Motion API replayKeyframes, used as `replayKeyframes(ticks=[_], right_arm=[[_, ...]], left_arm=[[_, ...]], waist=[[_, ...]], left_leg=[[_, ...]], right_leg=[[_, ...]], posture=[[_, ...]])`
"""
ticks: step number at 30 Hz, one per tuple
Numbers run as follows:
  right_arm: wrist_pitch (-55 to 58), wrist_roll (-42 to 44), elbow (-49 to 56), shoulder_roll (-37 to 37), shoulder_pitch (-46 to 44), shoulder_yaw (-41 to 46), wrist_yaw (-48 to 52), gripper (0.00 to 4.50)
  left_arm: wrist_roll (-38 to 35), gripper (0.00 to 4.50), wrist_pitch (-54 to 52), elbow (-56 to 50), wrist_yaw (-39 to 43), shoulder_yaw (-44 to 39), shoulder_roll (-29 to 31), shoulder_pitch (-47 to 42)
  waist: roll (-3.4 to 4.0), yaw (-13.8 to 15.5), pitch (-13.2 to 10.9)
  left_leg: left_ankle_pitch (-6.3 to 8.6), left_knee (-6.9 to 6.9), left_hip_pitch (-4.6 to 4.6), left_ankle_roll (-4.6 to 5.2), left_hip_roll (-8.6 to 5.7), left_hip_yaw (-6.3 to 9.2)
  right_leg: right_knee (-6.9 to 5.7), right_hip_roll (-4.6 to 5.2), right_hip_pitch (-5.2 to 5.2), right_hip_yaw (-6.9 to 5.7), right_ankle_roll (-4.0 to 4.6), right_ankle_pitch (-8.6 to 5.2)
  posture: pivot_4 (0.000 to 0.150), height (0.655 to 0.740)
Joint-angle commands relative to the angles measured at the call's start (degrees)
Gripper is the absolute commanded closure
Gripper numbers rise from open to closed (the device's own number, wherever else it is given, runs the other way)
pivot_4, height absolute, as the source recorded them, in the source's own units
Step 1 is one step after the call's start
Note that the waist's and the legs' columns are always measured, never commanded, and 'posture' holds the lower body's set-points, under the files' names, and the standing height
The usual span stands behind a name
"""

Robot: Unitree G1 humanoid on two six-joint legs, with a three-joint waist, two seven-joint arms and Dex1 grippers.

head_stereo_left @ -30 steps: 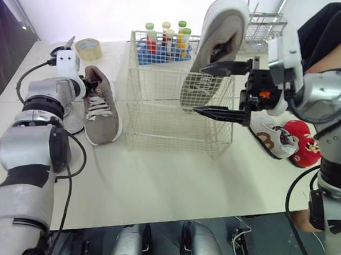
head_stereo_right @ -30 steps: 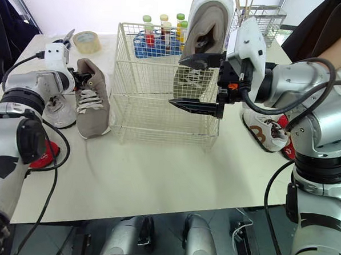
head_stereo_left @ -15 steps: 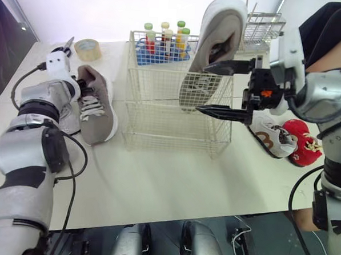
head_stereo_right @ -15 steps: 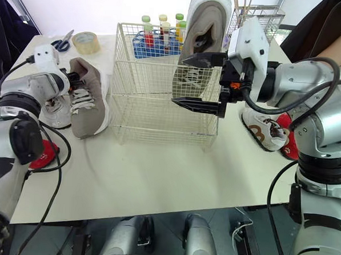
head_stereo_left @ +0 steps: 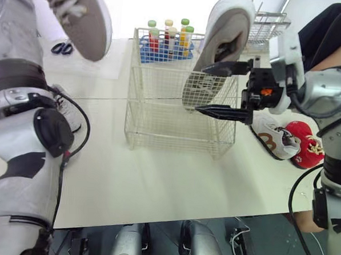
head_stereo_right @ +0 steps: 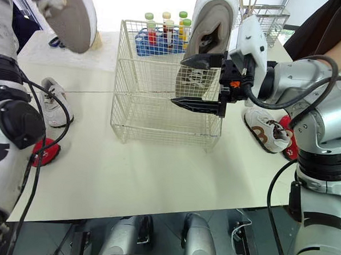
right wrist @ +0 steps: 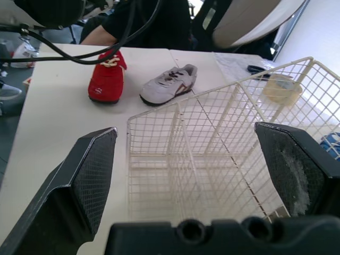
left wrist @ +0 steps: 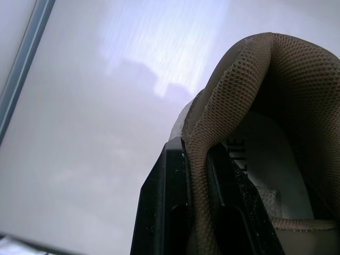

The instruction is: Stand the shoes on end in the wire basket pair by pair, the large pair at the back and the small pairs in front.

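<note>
A large taupe shoe (head_stereo_left: 79, 14) hangs high over the table's left side, laces toward me, with my left gripper (left wrist: 194, 156) shut on its heel collar. Its mate (head_stereo_left: 221, 47) stands on end in the back right of the white wire basket (head_stereo_left: 159, 127). My right gripper (head_stereo_left: 201, 89) is open at the basket's right side, just in front of that standing shoe, touching nothing. A small white shoe with brown trim (head_stereo_left: 275, 139) and a small red shoe (head_stereo_left: 302, 147) lie to the right of the basket. A small grey shoe (head_stereo_left: 68, 111) and another red shoe (head_stereo_right: 44, 150) lie to the left.
A blue rack of capped bottles (head_stereo_left: 166, 41) stands behind the basket, and a wire rack (head_stereo_left: 267, 27) at the back right. Scissors (head_stereo_left: 63, 47) lie at the back left, near a tape roll (right wrist: 281, 87). A person (head_stereo_left: 330, 33) sits at the right edge.
My left arm has lifted the taupe shoe off the table from beside the basket to high at the upper left. My right gripper has stayed open at the basket.
</note>
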State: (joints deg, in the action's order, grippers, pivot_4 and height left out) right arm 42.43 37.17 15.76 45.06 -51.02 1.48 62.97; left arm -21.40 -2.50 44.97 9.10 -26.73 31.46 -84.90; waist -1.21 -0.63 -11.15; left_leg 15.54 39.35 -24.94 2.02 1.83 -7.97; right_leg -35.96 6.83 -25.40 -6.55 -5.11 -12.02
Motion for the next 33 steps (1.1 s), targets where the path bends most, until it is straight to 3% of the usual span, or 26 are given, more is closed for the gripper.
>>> replayKeyframes(ticks=[1,8,17,25,33], right_arm=[[0.6,1.4,2.1,1.0,-0.5,1.8,-0.6,0.0],[1.6,2.1,3.9,1.3,0.7,2.5,-2.6,0.0],[3.4,3.7,7.6,2.2,3.5,4.2,-6.2,0.0],[4.8,5.1,11.2,2.7,6.1,5.8,-9.6,0.0],[6.1,6.7,13.5,4.2,7.0,6.9,-11.9,0.0]], left_arm=[[-1.5,4.47,6.3,-9.6,0.4,0.9,-1.7,-4.5],[-1.1,4.47,14.6,-14.1,3.0,4.5,-9.7,-5.2],[3.7,4.47,26.8,-9.1,5.4,10.1,-18.3,-3.0],[11.8,4.47,42.2,-0.2,2.7,14.0,-22.0,0.0],[14.9,4.47,51.9,7.9,0.1,15.0,-23.8,2.3]], waist=[[0.0,0.0,0.0],[0.0,0.4,0.0],[0.0,1.2,0.0],[0.0,1.4,0.0],[0.0,1.4,0.0]], left_leg=[[0.0,0.0,0.0,0.0,0.0,-0.01],[0.0,0.15,0.0,0.0,0.0,-0.06],[0.02,0.43,0.0,0.04,0.0,0.01],[0.08,0.54,-0.06,0.14,0.01,0.09],[0.15,0.65,-0.19,0.25,0.05,0.19]], right_leg=[[0.0,0.0,0.0,0.0,0.0,0.0],[-0.01,0.0,0.08,-0.02,0.0,0.0],[-0.05,-0.02,0.09,-0.02,0.0,0.0],[-0.06,-0.02,0.08,-0.02,0.01,0.01],[-0.04,0.01,0.05,-0.06,-0.01,0.02]], posture=[[0.15,0.74],[0.15,0.74],[0.15,0.74],[0.15,0.74],[0.15,0.74]])
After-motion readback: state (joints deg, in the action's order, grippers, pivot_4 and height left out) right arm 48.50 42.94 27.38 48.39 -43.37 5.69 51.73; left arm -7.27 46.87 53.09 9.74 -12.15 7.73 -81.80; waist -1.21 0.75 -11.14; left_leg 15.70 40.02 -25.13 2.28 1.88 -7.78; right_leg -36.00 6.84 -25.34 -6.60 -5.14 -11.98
